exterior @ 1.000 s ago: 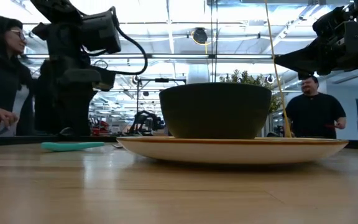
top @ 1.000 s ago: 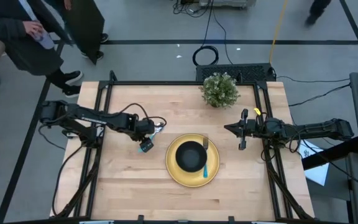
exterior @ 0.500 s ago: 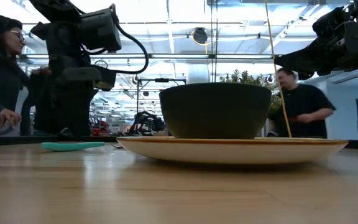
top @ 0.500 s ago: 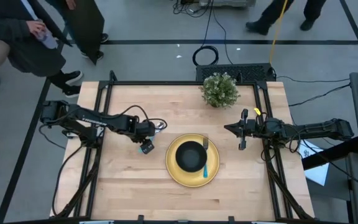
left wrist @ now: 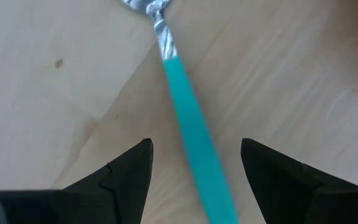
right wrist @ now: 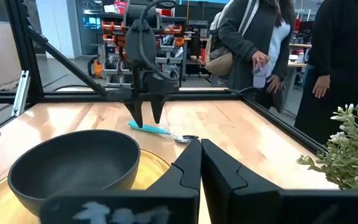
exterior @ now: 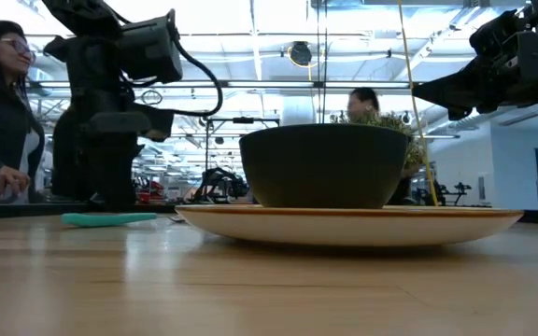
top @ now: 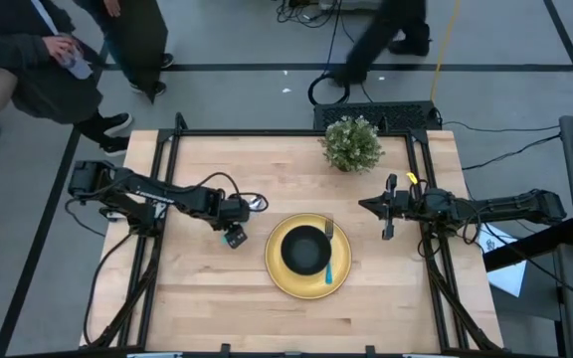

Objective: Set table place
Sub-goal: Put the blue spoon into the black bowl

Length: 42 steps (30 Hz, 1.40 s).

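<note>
1. High view: showing the left gripper (top: pixel 233 235) left of centre, hanging over the spoon (top: pixel 255 203), whose long axis is running from under the gripper up and rightward. Lying just left of the yellow plate (top: pixel 279 270), which is carrying the black bowl (top: pixel 307 249) and the fork (top: pixel 329 261). Leaving bare table (top: pixel 217 308) toward the lower left. Placing the waiting right gripper (top: pixel 388 209) right of the plate, clearly farther from the spoon.
2. Low view: showing the turquoise handle (exterior: pixel 108 219) lying flat at left, apart from the plate rim.
3. Left wrist view: straddling the handle (left wrist: pixel 188 130) with fingers (left wrist: pixel 126 171) spread, gripping nothing; crossing the gap on a diagonal.
4. Right wrist view: pressing the right fingers (right wrist: pixel 188 165) together on nothing.
</note>
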Each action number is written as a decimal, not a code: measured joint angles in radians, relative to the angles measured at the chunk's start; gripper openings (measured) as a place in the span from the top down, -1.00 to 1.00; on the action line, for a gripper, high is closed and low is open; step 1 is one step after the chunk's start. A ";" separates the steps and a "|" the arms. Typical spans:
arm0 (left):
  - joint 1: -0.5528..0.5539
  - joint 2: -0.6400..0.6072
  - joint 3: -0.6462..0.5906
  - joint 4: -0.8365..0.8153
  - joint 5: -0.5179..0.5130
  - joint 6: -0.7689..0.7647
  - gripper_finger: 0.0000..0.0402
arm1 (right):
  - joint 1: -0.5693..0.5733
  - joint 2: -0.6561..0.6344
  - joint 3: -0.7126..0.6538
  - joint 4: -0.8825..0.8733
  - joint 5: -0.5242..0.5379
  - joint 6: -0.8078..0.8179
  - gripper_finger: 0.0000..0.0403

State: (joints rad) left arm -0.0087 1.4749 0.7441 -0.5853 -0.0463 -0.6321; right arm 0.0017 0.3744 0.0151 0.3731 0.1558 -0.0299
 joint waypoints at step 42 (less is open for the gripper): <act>0.000 0.061 -0.002 0.050 -0.083 0.106 0.72 | 0.000 0.007 0.000 0.004 0.000 0.011 1.00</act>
State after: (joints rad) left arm -0.0090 1.5361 0.7423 -0.5355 -0.1292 -0.5259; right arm 0.0017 0.3817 0.0150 0.3767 0.1562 -0.0185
